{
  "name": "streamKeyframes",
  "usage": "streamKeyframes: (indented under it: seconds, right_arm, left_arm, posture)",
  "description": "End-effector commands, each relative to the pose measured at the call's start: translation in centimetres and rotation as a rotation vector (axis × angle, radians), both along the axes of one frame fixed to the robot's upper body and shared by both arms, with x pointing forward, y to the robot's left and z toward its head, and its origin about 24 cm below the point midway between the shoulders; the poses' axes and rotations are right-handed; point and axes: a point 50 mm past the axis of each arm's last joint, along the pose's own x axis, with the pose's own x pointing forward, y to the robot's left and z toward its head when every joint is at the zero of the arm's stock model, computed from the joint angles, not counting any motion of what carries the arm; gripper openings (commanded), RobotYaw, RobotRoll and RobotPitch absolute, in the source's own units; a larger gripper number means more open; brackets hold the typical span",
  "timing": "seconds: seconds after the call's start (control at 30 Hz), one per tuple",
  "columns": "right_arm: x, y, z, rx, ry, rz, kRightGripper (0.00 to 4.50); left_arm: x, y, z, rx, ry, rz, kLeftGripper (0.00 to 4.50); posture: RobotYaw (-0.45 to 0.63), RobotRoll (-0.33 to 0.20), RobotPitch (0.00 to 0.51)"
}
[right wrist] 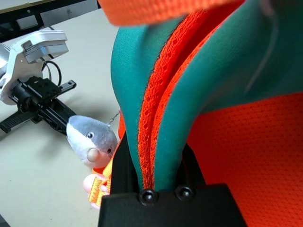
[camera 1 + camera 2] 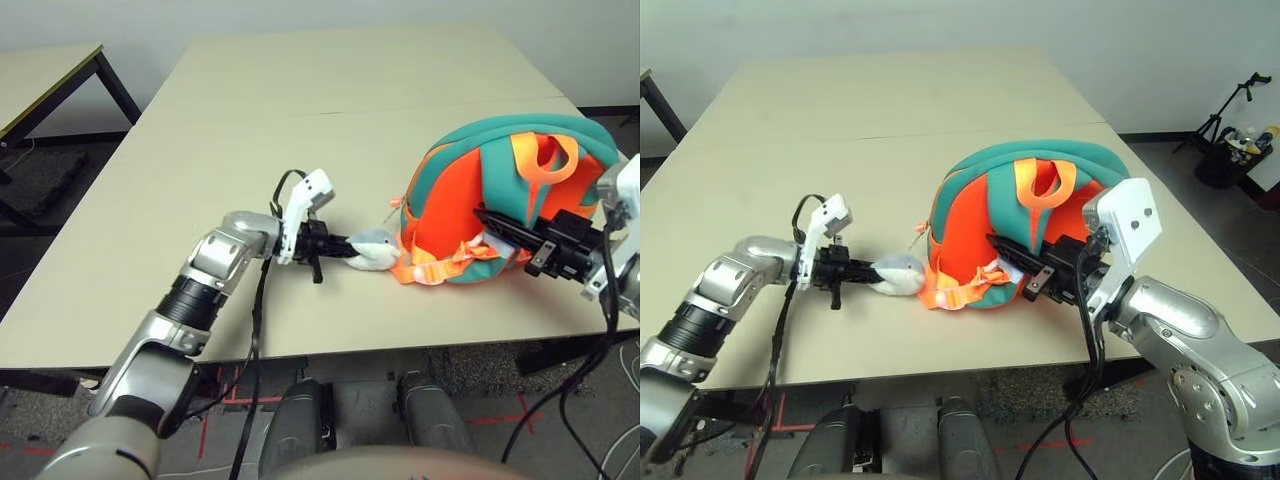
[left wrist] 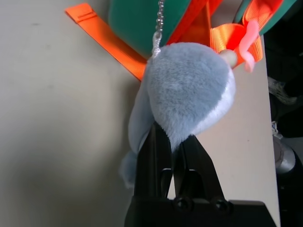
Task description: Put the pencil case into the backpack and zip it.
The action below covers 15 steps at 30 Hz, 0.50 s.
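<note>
Two grippers engage one backpack on the table (image 2: 200, 150), a beige worktop with a seam running across its middle. The backpack (image 2: 480, 200), teal with bright orange panels, rests near the front right corner of the worktop, strap side facing the robot. Its orange carry loop (image 2: 545, 160) sits at the top of the back panel, and its orange straps (image 2: 960, 285) trail onto the table surface toward the front edge.

The right gripper (image 1: 151, 156) reaches in from the right edge. Its black fingers are clamped on a fold of the backpack's teal and orange fabric, which passes between them.

The left gripper (image 3: 173, 142) lies low over the worktop near the front edge, left of the backpack and pointing toward it. Its fingers are closed on the tail end of the plush charm (image 2: 372, 250), a grey and white shark-like toy. A short metal chain (image 3: 160, 19) links the charm to the backpack.

The pencil case cannot be located in these views.
</note>
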Motion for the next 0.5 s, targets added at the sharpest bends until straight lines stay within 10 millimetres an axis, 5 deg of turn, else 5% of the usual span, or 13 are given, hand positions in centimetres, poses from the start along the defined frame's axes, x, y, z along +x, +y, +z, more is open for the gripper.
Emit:
streamKeyframes:
  seconds: [0.03, 0.17, 0.2, 0.33, 0.5]
  right_arm:
    - [-0.1, 0.3, 0.1, 0.008, -0.014, 0.014, 0.2]
    - [-0.3, 0.3, -0.1, 0.026, 0.034, 0.006, 0.2]
    - [-0.5, 0.2, -0.2, 0.036, 0.069, 0.0, 0.2]
    - [-1.9, -0.1, 0.2, 0.091, 0.208, -0.015, 1.59]
    - [-3.8, -0.5, 2.4, 0.162, 0.395, -0.006, 3.2]
  left_arm:
    - [-0.5, 0.4, -2.2, 0.072, 0.076, 0.025, 0.0]
    - [-0.1, -0.1, 0.1, 0.002, 0.021, 0.018, 0.0]
    - [-0.1, -0.4, 1.4, -0.07, 0.025, 0.026, 0.32]
    - [-1.8, 0.1, 7.1, -0.287, 0.066, -0.016, 1.59]
    - [-6.2, 2.8, 10.8, -0.301, 0.175, -0.096, 3.25]
  posture:
    - [-0.12, 0.0, 0.064]
    - [-0.12, 0.0, 0.061]
    - [-0.13, 0.0, 0.059]
    - [-0.14, 0.0, 0.053]
    - [-0.14, 0.0, 0.048]
